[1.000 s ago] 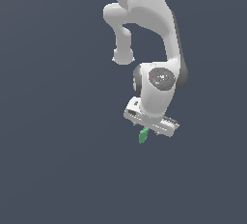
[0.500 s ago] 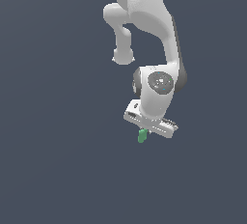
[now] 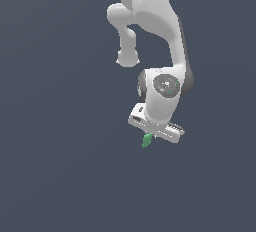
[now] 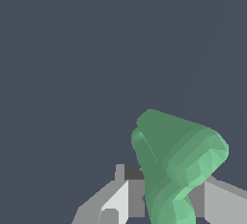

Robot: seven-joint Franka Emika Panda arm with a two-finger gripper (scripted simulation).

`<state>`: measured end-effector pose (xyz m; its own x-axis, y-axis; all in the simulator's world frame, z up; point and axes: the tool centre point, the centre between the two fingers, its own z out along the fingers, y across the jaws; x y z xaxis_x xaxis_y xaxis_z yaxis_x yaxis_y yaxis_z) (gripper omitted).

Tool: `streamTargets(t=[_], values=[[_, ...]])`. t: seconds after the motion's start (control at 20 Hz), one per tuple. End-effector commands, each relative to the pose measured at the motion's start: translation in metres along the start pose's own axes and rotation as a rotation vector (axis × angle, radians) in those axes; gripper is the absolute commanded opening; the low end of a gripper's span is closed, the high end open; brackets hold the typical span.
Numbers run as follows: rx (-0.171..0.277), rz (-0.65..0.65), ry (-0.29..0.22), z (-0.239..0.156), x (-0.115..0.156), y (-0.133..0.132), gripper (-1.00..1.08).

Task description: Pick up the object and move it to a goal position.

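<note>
No text, label, brand, number or sign can be read in either view.

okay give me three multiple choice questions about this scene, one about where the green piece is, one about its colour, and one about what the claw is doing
1. Where is the green piece?
A. Below the claw, between its fingers
B. Beside the arm's base
C. On top of the wrist

2. What colour is the piece?
A. Red
B. Green
C. Yellow

3. What state is the claw in?
A. Wide open, holding nothing
B. Out of view
C. Shut on the piece

Answers:
1. A: in the exterior view the green piece sticks out under the claw.
2. B: the wrist view shows it matte green.
3. C: in the wrist view grey fingers flank the piece on both sides.
</note>
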<state>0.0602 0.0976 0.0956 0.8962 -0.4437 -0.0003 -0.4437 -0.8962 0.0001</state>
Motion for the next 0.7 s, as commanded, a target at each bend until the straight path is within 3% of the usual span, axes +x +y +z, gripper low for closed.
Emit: streamTargets(t=[0.0,0.65], values=[[0.001,-0.004,0.001,-0.002,0.000,0.000,-1.00],[0.031,-0.150,0.026,-0.066,0.008,0.008,-1.00]])
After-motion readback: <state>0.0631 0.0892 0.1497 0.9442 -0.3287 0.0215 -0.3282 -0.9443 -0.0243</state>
